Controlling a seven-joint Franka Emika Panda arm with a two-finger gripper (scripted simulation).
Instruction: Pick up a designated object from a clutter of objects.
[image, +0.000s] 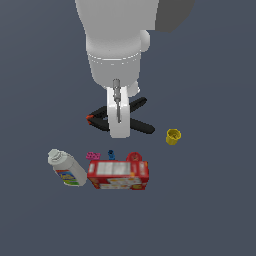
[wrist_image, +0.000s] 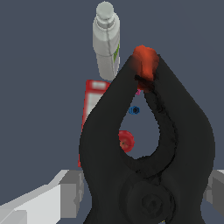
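Note:
The designated object, a black spring clamp (image: 142, 126) with red-orange jaw tips (image: 90, 119), lies splayed under the arm in the exterior view. My gripper (image: 119, 131) comes straight down over its middle. In the wrist view the clamp (wrist_image: 105, 131) fills the frame, tips (wrist_image: 144, 61) pointing away. Grey fingers (wrist_image: 70, 192) stand clear of both sides of its pivot, so the gripper (wrist_image: 144, 194) is open around it. Whether the clamp is off the floor I cannot tell. Most of the rest of the clutter of objects sits alongside the clamp.
A white bottle (image: 67, 168) lies beside a red box (image: 118, 175). Tiny pink (image: 93, 156), blue (image: 111, 154) and red (image: 133, 157) pieces sit between box and clamp. A small yellow cup (image: 173, 136) stands at the exterior view's right.

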